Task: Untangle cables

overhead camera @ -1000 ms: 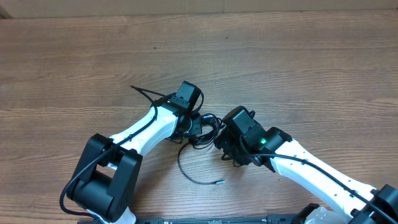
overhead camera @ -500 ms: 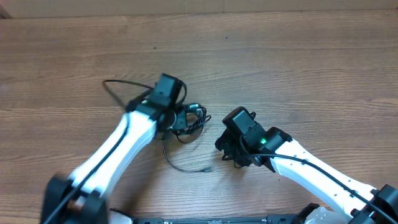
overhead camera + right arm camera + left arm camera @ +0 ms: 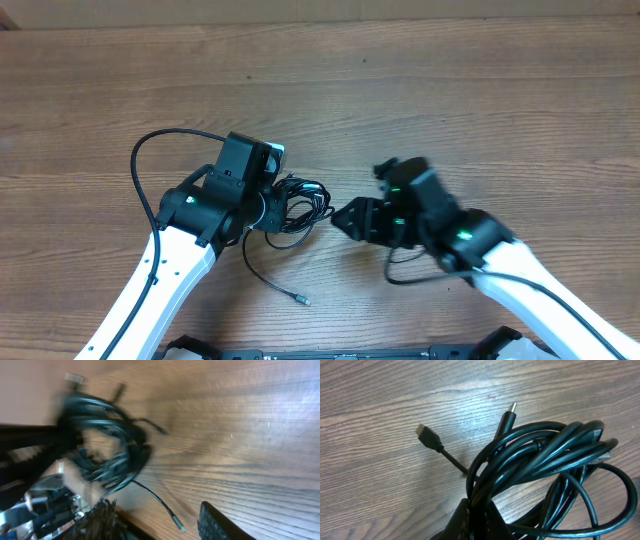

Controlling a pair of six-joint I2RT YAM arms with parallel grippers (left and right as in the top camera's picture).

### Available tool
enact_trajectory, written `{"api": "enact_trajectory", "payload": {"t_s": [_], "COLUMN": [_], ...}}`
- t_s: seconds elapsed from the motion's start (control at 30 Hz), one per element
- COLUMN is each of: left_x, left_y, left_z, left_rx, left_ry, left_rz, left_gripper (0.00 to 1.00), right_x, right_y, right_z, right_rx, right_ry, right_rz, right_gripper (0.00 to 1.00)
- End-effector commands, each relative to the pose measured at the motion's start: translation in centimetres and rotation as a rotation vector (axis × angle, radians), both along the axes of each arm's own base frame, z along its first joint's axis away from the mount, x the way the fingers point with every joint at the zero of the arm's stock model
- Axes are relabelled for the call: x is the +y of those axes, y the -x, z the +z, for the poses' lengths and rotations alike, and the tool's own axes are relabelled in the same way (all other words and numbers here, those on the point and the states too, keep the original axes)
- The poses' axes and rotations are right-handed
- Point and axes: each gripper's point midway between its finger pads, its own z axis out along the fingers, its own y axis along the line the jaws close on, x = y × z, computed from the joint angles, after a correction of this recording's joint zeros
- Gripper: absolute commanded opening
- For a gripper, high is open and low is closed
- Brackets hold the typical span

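Since a second ago the left gripper point(image 3: 270, 207) has swung toward 9 o'clock, dragging the cables point(image 3: 303, 203) with it. We see it clamped shut on the coiled bundle, which now lies just left of the table's centre, with a loose plug end point(image 3: 303, 299) trailing toward 6 o'clock. At 3 o'clock of the bundle, the right gripper point(image 3: 340, 218) has turned to face it, jaws half apart and holding nothing. We judge the tangle moved, not loosened; a strand has yet to be drawn out. The table point(image 3: 480, 110) is flat brown wood grain, and of the room we see only a pale strip at 12 o'clock.
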Motion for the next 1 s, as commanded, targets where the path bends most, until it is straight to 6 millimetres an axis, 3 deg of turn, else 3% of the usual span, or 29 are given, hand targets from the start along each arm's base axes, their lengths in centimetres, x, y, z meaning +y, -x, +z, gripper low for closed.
{"api": "enact_trajectory", "payload": {"t_s": [0.0,0.1,0.2,0.33,0.53,0.7,0.97], "left_x": [-0.2,-1.2,-3.3,-5.1,-5.7,-6.1,-6.2], "left_y": [-0.3,0.0,1.1,2.3,2.8,3.3,2.6], "left_z": [0.8,1.1,1.5,2.1,3.0,3.7,4.0], "left_rx": [-0.036,-0.040,-0.034,-0.036,-0.075,-0.096,-0.117], "left_ry": [-0.005,0.027,0.106,0.187,0.211,0.237,0.243], "left_rz": [-0.032,-0.110,-0.273,-0.416,-0.494,-0.538,-0.514], "left_gripper": [0.05,0.04,0.05,0.04,0.04,0.04,0.04], "right_x": [-1.3,-1.5,-0.6,-0.5,-0.2,1.3,1.5], "right_y": [0.0,-0.1,0.7,0.8,0.5,2.2,3.3], "right_z": [5.7,9.3,11.1,9.2,5.7,5.1,4.1], "right_rx": [-0.210,-0.354,-0.460,-0.453,-0.376,-0.339,-0.253], "right_ry": [-0.110,-0.191,-0.247,-0.199,-0.143,-0.245,-0.284], "right_rz": [0.093,0.133,0.244,0.305,0.362,0.517,0.563], "right_gripper": [0.57,0.73,0.74,0.74,0.74,0.61,0.15]}}
